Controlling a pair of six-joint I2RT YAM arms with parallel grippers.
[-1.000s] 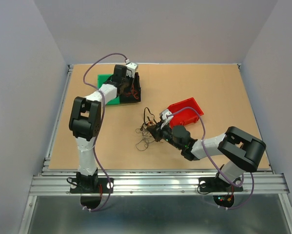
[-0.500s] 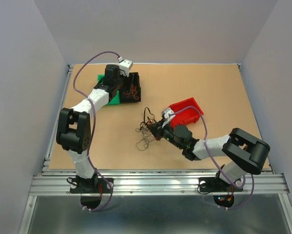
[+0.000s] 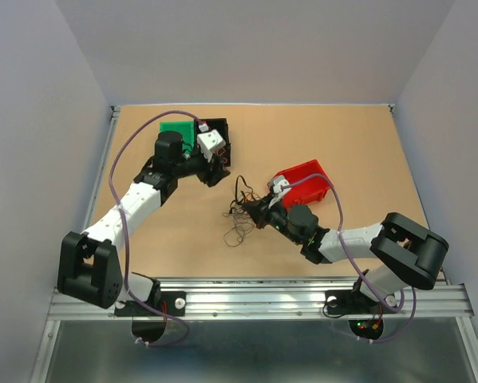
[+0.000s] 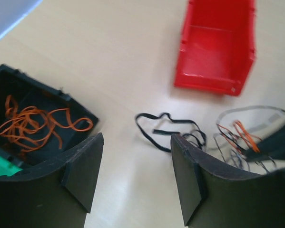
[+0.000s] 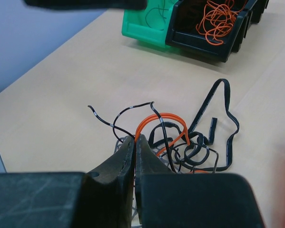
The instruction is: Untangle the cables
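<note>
The right gripper (image 5: 134, 140) is closed, its two fingers pressed flat together. Their tips sit at the near edge of the cables (image 5: 180, 142), a small tangle of thin black and orange strands lying on the table (image 5: 61, 95). Whether a strand is pinched between the tips cannot be told. Just past the tips an orange loop (image 5: 161, 116) arches up out of the tangle, with thin black strands crossing it. Ahead and to the right of it a flat black cable (image 5: 218, 102) rises in a tall, narrow loop. Farther ahead stands a black bin (image 5: 213, 47) with a heap of orange wires (image 5: 218, 16) inside, and a green bin (image 5: 142, 33) is touching its left side.

The left gripper (image 4: 136, 142) is open and holds nothing — only bare table shows between its fingers (image 4: 83, 175). The black bin with the orange wires lies by the left finger, its corner partly hidden behind that finger. Ahead, just past the gap, is the flat black cable, and the rest of the tangle lies to the right by the right finger. Farther ahead on that side, apart from the tangle, sits an open red bin (image 4: 218, 47).
</note>
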